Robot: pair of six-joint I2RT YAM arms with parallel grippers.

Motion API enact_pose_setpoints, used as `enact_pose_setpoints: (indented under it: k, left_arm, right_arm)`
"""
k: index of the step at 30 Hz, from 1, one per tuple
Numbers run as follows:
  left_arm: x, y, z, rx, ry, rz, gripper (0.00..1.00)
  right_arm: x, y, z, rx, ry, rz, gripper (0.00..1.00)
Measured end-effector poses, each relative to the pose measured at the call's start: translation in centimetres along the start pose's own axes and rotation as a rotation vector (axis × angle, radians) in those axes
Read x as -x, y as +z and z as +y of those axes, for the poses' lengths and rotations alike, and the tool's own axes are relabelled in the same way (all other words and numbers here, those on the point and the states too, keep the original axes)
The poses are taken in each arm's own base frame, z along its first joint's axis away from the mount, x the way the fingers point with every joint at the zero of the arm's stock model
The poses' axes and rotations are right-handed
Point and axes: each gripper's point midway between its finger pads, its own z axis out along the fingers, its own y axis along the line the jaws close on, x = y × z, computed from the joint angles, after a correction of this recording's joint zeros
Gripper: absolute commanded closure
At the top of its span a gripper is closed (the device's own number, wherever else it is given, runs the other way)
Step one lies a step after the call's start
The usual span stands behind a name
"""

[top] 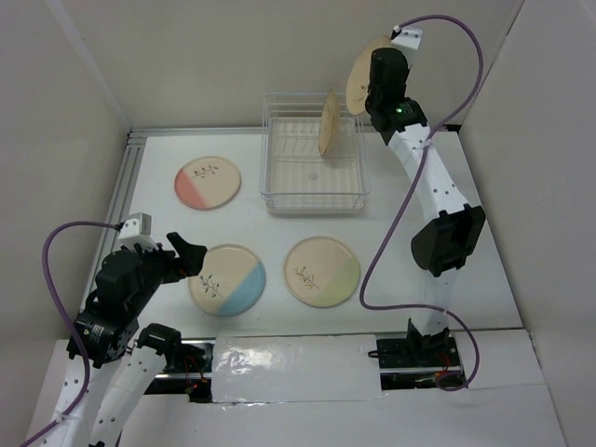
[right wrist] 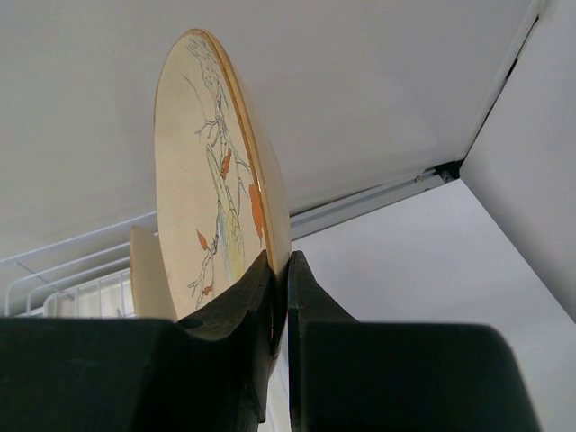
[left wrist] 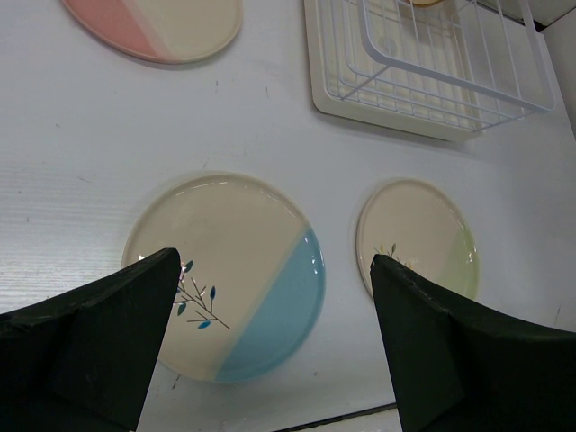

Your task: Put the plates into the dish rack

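My right gripper (top: 372, 93) is shut on the lower rim of a tan-speckled plate (top: 358, 74), holding it on edge in the air above the back right corner of the dish rack (top: 312, 201). In the right wrist view the fingers (right wrist: 270, 288) pinch that plate (right wrist: 202, 180). A second tan plate (top: 329, 124) stands upright inside the rack. Flat on the table lie a part-pink plate (top: 207, 182), a part-blue plate (top: 228, 279) and a part-green plate (top: 322, 271). My left gripper (top: 191, 253) hangs open and empty over the blue plate's (left wrist: 243, 270) back left edge.
White walls close in the table on three sides, with a metal rail (top: 196, 131) along the back. Purple cables (top: 391, 233) loop from both wrists. A shiny white strip (top: 293, 368) lies between the arm bases at the near edge.
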Motion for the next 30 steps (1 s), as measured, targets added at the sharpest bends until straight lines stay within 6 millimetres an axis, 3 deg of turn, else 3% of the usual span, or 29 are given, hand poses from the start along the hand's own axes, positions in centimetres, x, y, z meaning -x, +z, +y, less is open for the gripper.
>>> enact_pose_setpoints:
  k: [15,22,30]
  left_arm:
    - [0.0,0.0,0.0,0.000,0.000,0.000,0.00]
    - [0.0,0.0,0.0,0.000,0.000,0.000,0.00]
    - [0.0,0.0,0.0,0.000,0.000,0.000,0.00]
  right_arm:
    - [-10.3,3.1,2.2,-0.019,-0.160,0.155,1.00]
    - [-13.0,3.0,3.8,-0.008,-0.236,0.181,1.00]
    - [-14.4,1.7,6.0,-0.015,-0.372,0.162,1.00]
